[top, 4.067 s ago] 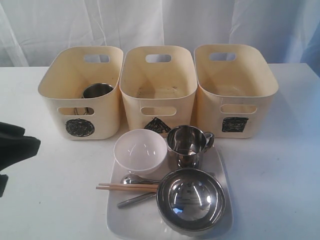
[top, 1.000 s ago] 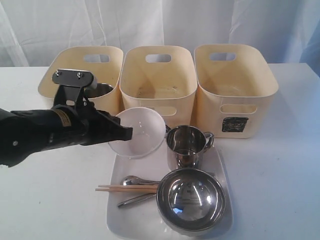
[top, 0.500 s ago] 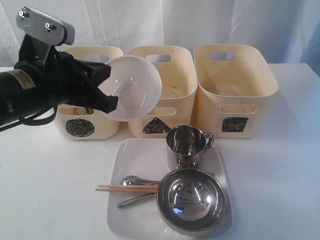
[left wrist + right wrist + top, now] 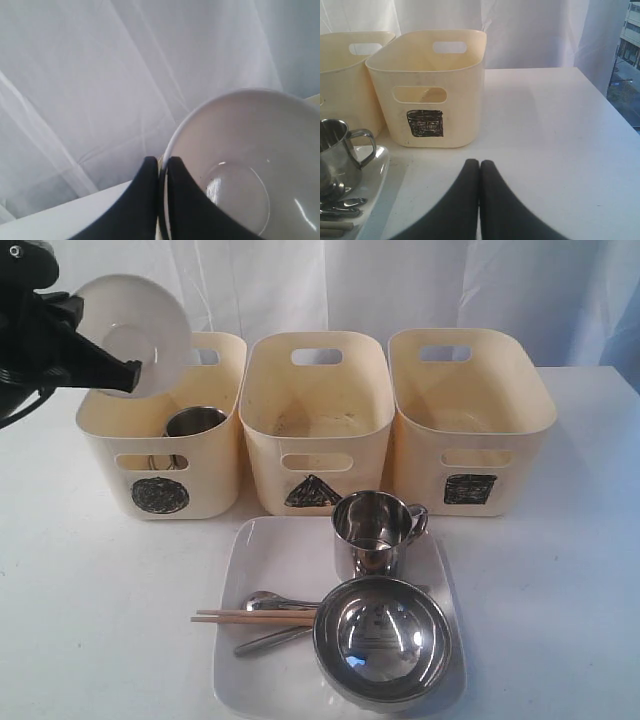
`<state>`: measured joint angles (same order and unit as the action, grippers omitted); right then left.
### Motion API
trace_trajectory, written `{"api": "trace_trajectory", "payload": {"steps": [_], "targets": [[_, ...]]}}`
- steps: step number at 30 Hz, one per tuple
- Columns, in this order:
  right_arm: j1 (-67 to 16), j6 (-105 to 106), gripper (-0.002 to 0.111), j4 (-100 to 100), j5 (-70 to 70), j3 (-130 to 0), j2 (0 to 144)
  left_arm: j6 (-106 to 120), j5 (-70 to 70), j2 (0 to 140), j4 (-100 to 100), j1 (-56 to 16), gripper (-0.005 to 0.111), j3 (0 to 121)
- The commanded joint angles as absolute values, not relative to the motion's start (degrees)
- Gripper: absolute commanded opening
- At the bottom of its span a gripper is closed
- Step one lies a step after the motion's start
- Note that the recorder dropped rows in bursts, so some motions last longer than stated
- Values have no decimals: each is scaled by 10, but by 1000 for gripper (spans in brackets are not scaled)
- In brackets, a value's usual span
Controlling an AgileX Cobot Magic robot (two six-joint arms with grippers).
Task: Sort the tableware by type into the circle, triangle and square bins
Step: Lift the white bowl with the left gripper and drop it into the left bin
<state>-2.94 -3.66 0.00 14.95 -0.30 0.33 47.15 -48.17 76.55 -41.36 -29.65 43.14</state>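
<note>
We see the left gripper clamped on the rim of the small white bowl, holding it tilted up in the air over the left end of the circle bin, which has one steel mug inside. The right gripper is pinched closed on nothing, low over the table near the square bin. The second mug, large steel bowl, chopsticks and cutlery sit on the white square plate, in front of the triangle bin

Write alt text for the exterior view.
Left gripper holds a small white bowl tilted above the circle-marked cream tub containing a steel mug. A white square plate carries a second steel mug, large steel bowl, wooden chopsticks and steel cutlery.
</note>
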Motion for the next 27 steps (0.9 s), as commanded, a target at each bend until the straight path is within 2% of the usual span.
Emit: {"api": "trace_trajectory", "payload": {"steps": [1, 10, 15, 17, 19, 24, 27], "targets": [[-28, -37, 0, 0, 145, 0, 0, 421, -490, 806, -372, -256, 0, 434], [-28, -37, 0, 0, 142, 0, 0, 404, -492, 906, -319, -216, 0, 486], [-28, -37, 0, 0, 142, 0, 0, 404, -425, 942, -305, -214, 1, 540], [-28, -37, 0, 0, 142, 0, 0, 404, -395, 955, -301, -214, 8, 559], [-28, -37, 0, 0, 142, 0, 0, 404, -371, 967, -298, -214, 19, 572], [-28, -37, 0, 0, 142, 0, 0, 404, -372, 977, -324, -214, 59, 578], [-28, -37, 0, 0, 142, 0, 0, 404, -409, 977, -364, -214, 67, 578]]}}
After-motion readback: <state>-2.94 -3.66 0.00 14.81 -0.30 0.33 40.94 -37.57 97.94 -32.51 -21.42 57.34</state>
